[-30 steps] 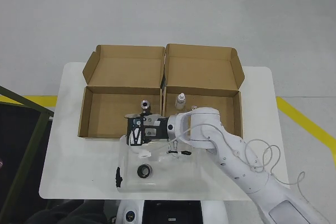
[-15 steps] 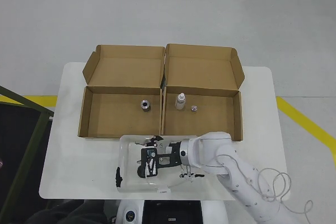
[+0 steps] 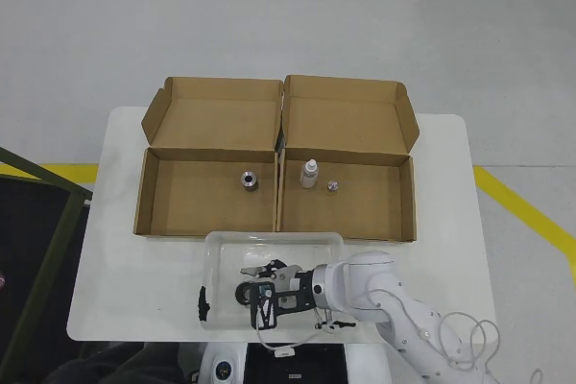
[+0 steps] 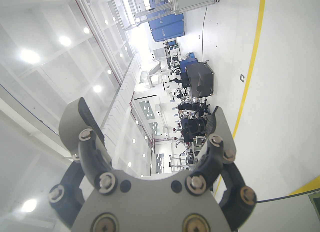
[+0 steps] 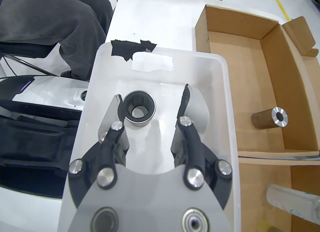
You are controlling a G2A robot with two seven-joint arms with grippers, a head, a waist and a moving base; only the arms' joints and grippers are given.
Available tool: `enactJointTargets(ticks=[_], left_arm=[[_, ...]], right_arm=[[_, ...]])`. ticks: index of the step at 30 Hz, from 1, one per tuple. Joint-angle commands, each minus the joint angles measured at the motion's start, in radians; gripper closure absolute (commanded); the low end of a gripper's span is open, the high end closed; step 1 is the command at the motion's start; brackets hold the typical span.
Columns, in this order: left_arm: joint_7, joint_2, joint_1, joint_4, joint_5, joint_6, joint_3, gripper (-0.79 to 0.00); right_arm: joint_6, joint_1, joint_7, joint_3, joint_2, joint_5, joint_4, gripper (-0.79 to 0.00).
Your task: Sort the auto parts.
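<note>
Black bearing (image 5: 139, 109) sits below the spread right pincer (image 5: 152, 94).

We saw bright, even overhead light in the top view. The table (image 3: 106, 269) read near white, and the cardboard boxes (image 3: 187, 202) held only soft shadows along their walls. In the left wrist view the ceiling lamps (image 4: 30, 55) blew out with haloes and the yellow floor line (image 4: 252, 50) bowed from lens distortion. In the right wrist view the plastic bin (image 5: 228, 107) carried pale glare and the metal cylinder (image 5: 279, 117) glinted.
</note>
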Motion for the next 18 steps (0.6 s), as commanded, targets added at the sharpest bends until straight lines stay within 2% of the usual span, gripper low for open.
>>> enactJointTargets(ticks=[1, 9, 18], left_arm=[[0.000, 0.000, 0.000, 0.000, 0.000, 0.000, 0.000, -0.785], [0.000, 0.000, 0.000, 0.000, 0.000, 0.000, 0.000, -0.785], [0.000, 0.000, 0.000, 0.000, 0.000, 0.000, 0.000, -0.785]], right_arm=[[0.002, -0.002, -0.010, -0.005, 0.002, -0.012, 0.009, -0.443], [0.015, 0.019, -0.028, -0.036, 0.004, -0.045, 0.066, -0.489], [0.046, 0.066, -0.043, -0.104, -0.008, -0.066, 0.141, -0.474]])
